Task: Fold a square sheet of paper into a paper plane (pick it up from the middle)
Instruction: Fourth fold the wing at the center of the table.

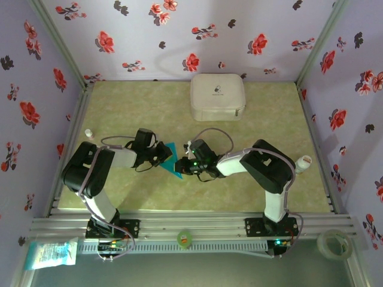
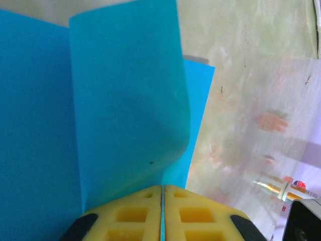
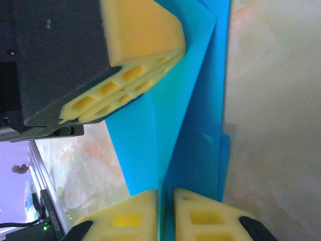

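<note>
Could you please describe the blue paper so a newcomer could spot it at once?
On the green tabletop, find where the left gripper and right gripper meet. Only the left pinches the folded turquoise paper, bright blue unlike the white case behind.

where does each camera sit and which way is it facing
Top external: above and behind the bases, looking down on the table; both arms show, left claw and right claw meeting at the blue paper.
Left wrist: on the left wrist, looking along its own yellow fingers, closed on the blue paper.
Right wrist: on the right wrist, looking along its own fingers, slightly open around the blue paper; the left claw's pads show upper left.
Shared: all three see the blue paper.
</note>
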### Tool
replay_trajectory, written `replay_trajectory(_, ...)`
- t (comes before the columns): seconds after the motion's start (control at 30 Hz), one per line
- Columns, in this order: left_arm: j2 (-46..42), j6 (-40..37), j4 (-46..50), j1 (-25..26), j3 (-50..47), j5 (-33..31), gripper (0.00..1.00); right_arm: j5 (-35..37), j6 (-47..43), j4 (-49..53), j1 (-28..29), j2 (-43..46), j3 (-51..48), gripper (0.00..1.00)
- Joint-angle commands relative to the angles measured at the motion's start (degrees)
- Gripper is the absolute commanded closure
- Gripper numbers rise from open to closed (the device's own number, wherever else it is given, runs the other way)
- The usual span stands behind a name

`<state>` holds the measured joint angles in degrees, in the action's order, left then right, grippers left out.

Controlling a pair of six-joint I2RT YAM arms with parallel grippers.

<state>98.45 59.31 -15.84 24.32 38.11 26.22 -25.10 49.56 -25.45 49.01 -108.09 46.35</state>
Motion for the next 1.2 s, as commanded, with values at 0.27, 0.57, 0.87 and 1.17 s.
replay_trajectory(0.27,1.39,-2.06,2.91,-0.39,0.32,0.05,0.91,-0.40,0.66,6.94,0.20,1.99,-1.17,0.86)
replay_trajectory(0.57,1.28,-2.00,2.74,-0.41,0.19,0.08,0.91,0.42,2.73,7.80,0.72,2.09,-3.30,0.88)
replay_trajectory(0.87,1.28,-1.99,2.74,-0.36,0.00,0.06,0.91,-1.65,4.13,6.95,0.81,2.14,-4.07,0.87)
replay_trajectory(1.17,1.12,-1.92,2.74,-0.39,-0.17,0.18,0.91,-2.05,3.89,9.93,0.91,2.49,-3.45,0.85)
